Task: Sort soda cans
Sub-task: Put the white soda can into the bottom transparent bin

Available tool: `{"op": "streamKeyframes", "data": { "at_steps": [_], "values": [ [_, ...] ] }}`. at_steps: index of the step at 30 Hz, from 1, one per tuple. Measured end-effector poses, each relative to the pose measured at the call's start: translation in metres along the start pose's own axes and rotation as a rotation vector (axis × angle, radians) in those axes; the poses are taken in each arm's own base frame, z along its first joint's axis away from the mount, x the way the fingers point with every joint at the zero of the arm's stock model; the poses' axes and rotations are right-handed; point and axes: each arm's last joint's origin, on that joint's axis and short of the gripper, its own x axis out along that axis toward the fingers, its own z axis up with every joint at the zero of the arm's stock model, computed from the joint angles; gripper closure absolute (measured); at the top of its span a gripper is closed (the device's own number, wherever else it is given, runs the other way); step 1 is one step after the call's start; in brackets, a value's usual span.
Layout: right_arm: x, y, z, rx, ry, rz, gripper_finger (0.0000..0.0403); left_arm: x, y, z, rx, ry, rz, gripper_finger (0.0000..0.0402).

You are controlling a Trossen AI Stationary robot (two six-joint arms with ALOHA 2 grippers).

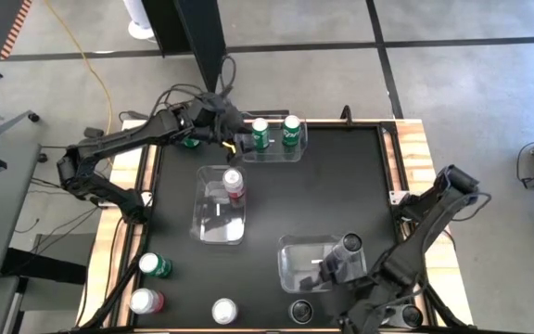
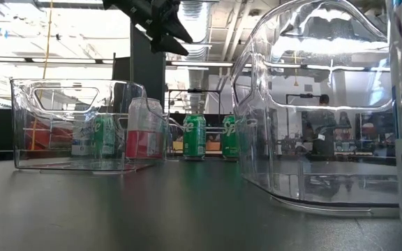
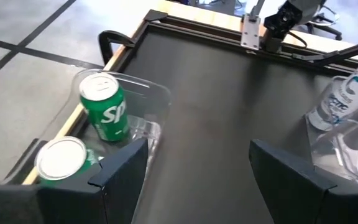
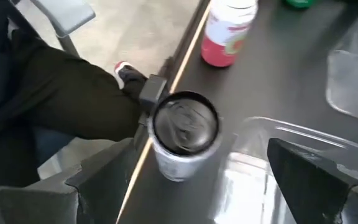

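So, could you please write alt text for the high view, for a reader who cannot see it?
Seen from above, a black table holds three clear bins: the far bin has two green cans, the middle bin a red can, the near bin a dark-topped can. The left gripper is beside the green cans; the right arm reaches along the near edge.

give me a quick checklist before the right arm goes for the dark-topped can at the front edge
1. Right gripper open wide enough: ok, fingers spread on both sides of the can.
2. Dark-topped can upright and between the fingers: ok.
3. Room between the can and the clear bin for a finger: cannot tell, the wall stands very near.
4. Left gripper out of the way: ok, open at the far bin, away across the table.
5. Green cans settled in the far bin: ok, both upright.
6. Table edge free of people: not ok, a person's leg is right beside the can.
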Motion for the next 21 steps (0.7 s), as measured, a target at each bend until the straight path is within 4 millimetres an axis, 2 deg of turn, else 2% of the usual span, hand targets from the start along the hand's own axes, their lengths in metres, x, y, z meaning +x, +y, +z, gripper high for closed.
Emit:
{"op": "streamKeyframes", "data": {
  "at_steps": [7,16,21],
  "values": [
    [0.026,0.01,-0.003,0.009,-0.011,0.023,0.0024,0.002,-0.013,0.001,0.002,0.003,-0.032,0.0125],
    [0.061,0.01,-0.015,0.036,0.058,-0.019,0.0024,0.003,-0.024,0.001,-0.007,0.004,-0.052,0.0125],
    [0.073,0.003,-0.016,0.078,0.078,-0.037,0.0024,0.004,-0.026,0.001,-0.013,0.006,-0.049,0.0125]
  ]
}}
